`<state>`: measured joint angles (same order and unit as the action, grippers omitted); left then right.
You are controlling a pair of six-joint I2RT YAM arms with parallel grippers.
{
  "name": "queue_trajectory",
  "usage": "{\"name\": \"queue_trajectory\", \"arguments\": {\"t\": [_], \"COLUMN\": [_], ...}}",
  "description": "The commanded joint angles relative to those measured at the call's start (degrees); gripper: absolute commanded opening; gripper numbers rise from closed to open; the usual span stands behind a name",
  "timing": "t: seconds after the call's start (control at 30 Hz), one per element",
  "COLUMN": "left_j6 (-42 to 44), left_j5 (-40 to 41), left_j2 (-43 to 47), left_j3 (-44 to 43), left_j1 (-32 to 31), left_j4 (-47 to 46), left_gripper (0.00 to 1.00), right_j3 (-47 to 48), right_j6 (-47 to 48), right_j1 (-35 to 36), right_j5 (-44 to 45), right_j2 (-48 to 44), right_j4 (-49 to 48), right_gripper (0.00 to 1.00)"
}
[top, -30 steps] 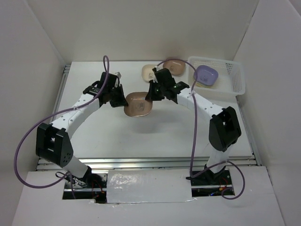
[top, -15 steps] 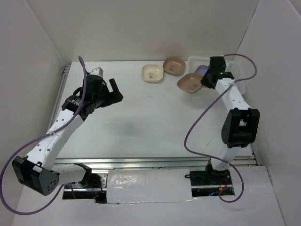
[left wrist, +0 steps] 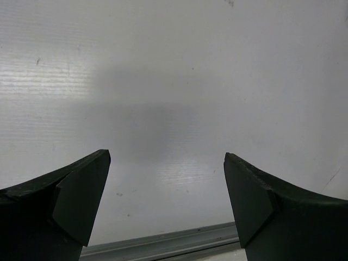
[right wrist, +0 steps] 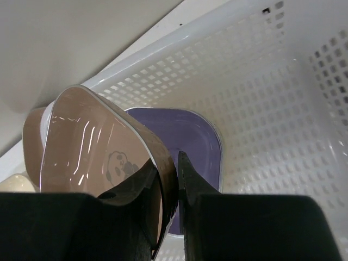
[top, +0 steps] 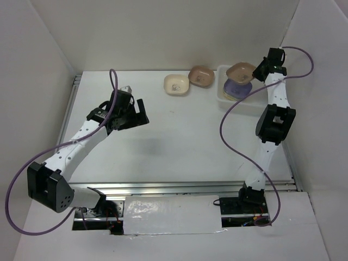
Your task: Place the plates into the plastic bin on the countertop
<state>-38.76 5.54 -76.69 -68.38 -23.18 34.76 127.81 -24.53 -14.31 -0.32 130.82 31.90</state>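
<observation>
My right gripper [top: 254, 71] [right wrist: 169, 166] is shut on the rim of a brown plate [top: 240, 70] [right wrist: 89, 144] with a panda motif, holding it tilted over the plastic bin [top: 221, 93] [right wrist: 272, 81]. A lilac plate [top: 237, 88] [right wrist: 193, 136] lies inside the bin, just beneath it. A cream plate [top: 176, 84] and another brown plate [top: 202, 76] rest on the countertop [top: 179, 136] left of the bin. My left gripper [top: 139, 115] [left wrist: 167, 159] hovers open over bare countertop [left wrist: 174, 81] at the left, with nothing between its fingers.
White walls close in the countertop on three sides. A metal rail [top: 163, 187] [left wrist: 163, 242] runs along its near edge. The right arm's purple cable [top: 228, 136] loops over the right part of the surface.
The brown plate left my left gripper, which opened and drew back left. My right gripper carried the plate right and back, from mid-table to over the bin.
</observation>
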Motion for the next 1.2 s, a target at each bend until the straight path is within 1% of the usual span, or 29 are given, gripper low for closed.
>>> {"name": "queue_trajectory", "arguments": {"t": [0.0,0.03,0.07,0.1,0.13,0.17,0.27,0.37,0.4,0.43,0.47,0.5,0.53,0.57,0.6,0.63,0.67,0.7,0.73,0.77,0.8,0.83,0.87,0.9,0.93,1.0,1.03,1.1,1.17], "left_j6": [1.9,1.9,1.9,1.8,1.8,1.8,1.8,1.3,1.1,1.1,1.3,1.5,1.8,2.0,1.8,1.4,1.2,1.3,1.4,1.4,1.1,0.5,-0.3,-0.9,-1.1,-1.3,-1.1,-1.3,-1.8], "left_j5": [-0.1,-0.1,-0.2,-0.4,-0.1,0.1,0.3,-1.0,-1.1,-0.9,-0.7,-0.4,-0.8,-1.8,-2.5,-4.1,-5.0,-6.5,-7.4,-8.4,-8.4,-8.3,-9.3,-9.3,-9.0,-9.6,-10.2,-9.1,-8.6], "left_j2": [-1.3,-1.4,-1.6,-1.8,-2.1,-2.6,-6.0,-9.3,-10.5,-11.5,-14.3,-16.3,-18.3,-23.0,-25.9,-28.7,-34.4,-37.3,-39.7,-44.2,-46.4,-48.5,-53.5,-55.9,-59.5,-61.8,-62.9,-63.9,-66.8], "left_j3": [-4.2,-4.2,-4.1,-4.0,-4.0,-4.4,-6.1,-7.9,-8.6,-9.3,-11.4,-13.0,-17.0,-19.3,-22.0,-27.1,-29.8,-32.5,-34.7,-38.1,-39.6,-43.7,-45.9,-48.2,-50.8,-51.0,-48.5,-46.8,-49.5], "left_j1": [-0.2,-0.2,-0.2,-0.2,-0.3,-0.2,-0.3,-0.2,-0.2,-0.2,0.1,0.3,1.3,1.9,3.3,4.1,4.7,5.2,5.9,6.3,6.8,7.2,7.5,7.7,7.8,7.6,7.6,7.6,7.9], "left_j4": [-1.8,-2.0,-2.9,-3.4,-3.7,-3.7,-3.7,-5.7,-6.5,-9.0,-10.6,-10.6,-14.6,-16.0,-17.3,-19.5,-20.7,-22.2,-23.7,-27.3,-28.7,-29.2,-29.9,-30.2,-30.9,-37.1,-40.3,-45.5,-44.6], "left_gripper": [0.99,0.99,0.99,0.99,0.99,0.99,0.99,0.99,0.99,0.99,0.99,0.99,0.99,0.99,0.99,0.99,0.99,0.99,0.99,0.99,0.99,0.99,0.99,0.99,0.99,0.99,0.99,0.99,0.99], "right_j3": [6.5,6.3,5.1,4.1,3.2,2.2,2.7,5.4,5.4,3.4,0.8,-2.6,-12.4,-18.4,-23.9,-34.9,-40.0,-44.4,-53.8,-58.4,-66.8,-69.9,-73.0,-77.0,-78.6,-83.7,-85.0,-87.6,-88.1], "right_j6": [0.7,0.7,0.7,0.5,0.2,0.4,1.9,2.5,2.1,0.6,-0.4,-2.5,-3.3,-3.8,-4.6,-5.0,-5.4,-6.3,-6.8,-7.4,-8.2,-8.9,-10.4,-10.7,-11.3,-13.3,-13.7,-13.9,-13.0], "right_j1": [0.4,0.5,0.5,0.4,0.6,0.9,1.4,1.3,1.1,1.1,1.3,1.7,2.3,3.0,5.2,6.6,8.0,11.4,12.8,14.0,18.0,19.7,20.9,22.0,23.7,24.8,25.0,25.1,25.3], "right_j5": [-3.5,-3.8,-5.3,-5.1,-4.8,-4.0,-2.7,0.1,0.1,0.1,0.1,-2.2,-4.2,-6.2,-8.6,-9.7,-10.5,-11.2,-12.8,-14.4,-16.2,-18.3,-18.9,-19.6,-20.2,-22.3,-24.6,-26.2,-25.2], "right_j2": [2.8,3.4,3.2,2.3,1.4,0.6,-3.0,-6.4,-8.9,-10.7,-15.6,-18.7,-22.1,-29.5,-33.1,-36.3,-42.6,-45.9,-48.6,-54.6,-57.8,-60.2,-64.9,-67.1,-68.8,-73.9,-76.7,-79.2,-82.1], "right_j4": [0.4,-0.2,-0.5,-1.7,-2.1,-2.3,-2.4,0.3,1.7,2.5,2.8,1.4,-0.2,-2.4,-7.4,-10.1,-11.9,-15.8,-17.7,-19.3,-24.4,-25.8,-28.4,-29.0,-29.1,-31.6,-31.6,-33.0,-29.6], "right_gripper": [0.06,0.10,0.38,0.60,0.82,1.00,1.00,1.00,1.00,1.00,1.00,1.00,1.00,1.00,1.00,1.00,1.00,1.00,1.00,1.00,1.00,1.00,1.00,1.00,1.00,1.00,1.00,1.00,1.00]}}
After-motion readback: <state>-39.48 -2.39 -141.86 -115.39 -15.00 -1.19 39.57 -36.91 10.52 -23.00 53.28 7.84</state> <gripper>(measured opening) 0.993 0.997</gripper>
